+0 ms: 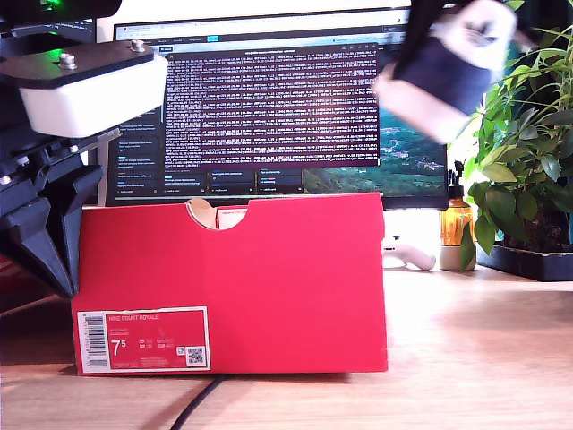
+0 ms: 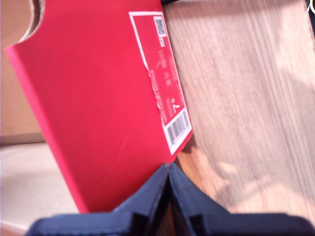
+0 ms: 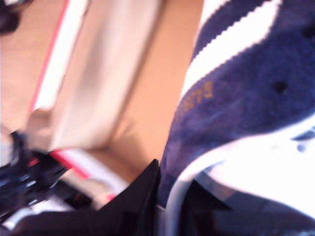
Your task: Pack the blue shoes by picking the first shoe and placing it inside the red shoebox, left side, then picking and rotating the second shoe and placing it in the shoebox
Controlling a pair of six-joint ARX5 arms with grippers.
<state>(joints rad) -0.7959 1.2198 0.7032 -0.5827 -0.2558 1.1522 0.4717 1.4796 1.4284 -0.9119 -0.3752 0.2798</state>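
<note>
the red shoebox (image 1: 233, 287) stands on a wooden table (image 1: 483, 358), its white barcode label (image 1: 143, 339) reading 7.5 at the exterior view's lower left. a half-round notch cuts its top edge. my first gripper (image 1: 49, 242) hangs by the box at the exterior view's left, fingers together. a blurred blue shoe (image 1: 452, 67) is aloft at the exterior view's upper right. behind: monitor (image 1: 269, 107), potted plant (image 1: 524, 152).

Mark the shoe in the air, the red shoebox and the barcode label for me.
blue shoe (image 1: 445, 73), exterior view, on its blurred navy side.
red shoebox (image 1: 269, 278), exterior view, middle of its front wall.
barcode label (image 1: 143, 340), exterior view, centre of the white label.
</note>
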